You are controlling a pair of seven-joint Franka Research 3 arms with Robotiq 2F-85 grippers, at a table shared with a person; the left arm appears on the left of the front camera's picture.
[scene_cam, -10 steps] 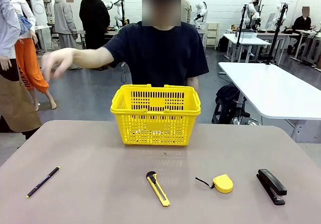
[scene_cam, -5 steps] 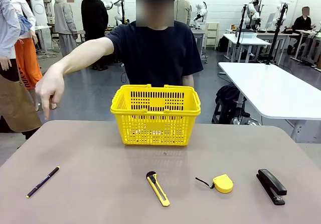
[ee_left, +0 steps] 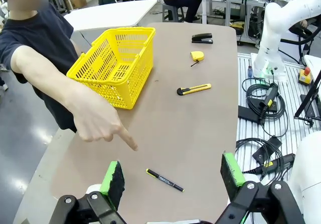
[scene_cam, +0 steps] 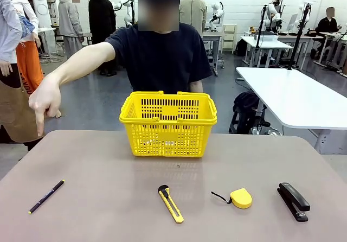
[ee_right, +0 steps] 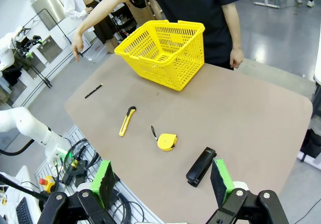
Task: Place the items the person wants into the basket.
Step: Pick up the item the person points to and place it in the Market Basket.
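Basket (scene_cam: 168, 123) upright at the far middle of the table (scene_cam: 108, 160), just before the person (scene_cam: 162, 57), handles down along the rim, bare lattice floor showing inside. Along the near edge, left to right, well apart: pen (scene_cam: 46, 196), box cutter (scene_cam: 171, 203), tape measure (scene_cam: 240, 198), stapler (scene_cam: 293, 201); person's hand (scene_cam: 44, 102) out at far left, index finger pointing down toward the pen, not touching. Left gripper (ee_left: 172, 173) and right gripper (ee_right: 163, 180) both released, jaws wide, grasping nothing, raised well above the tools.
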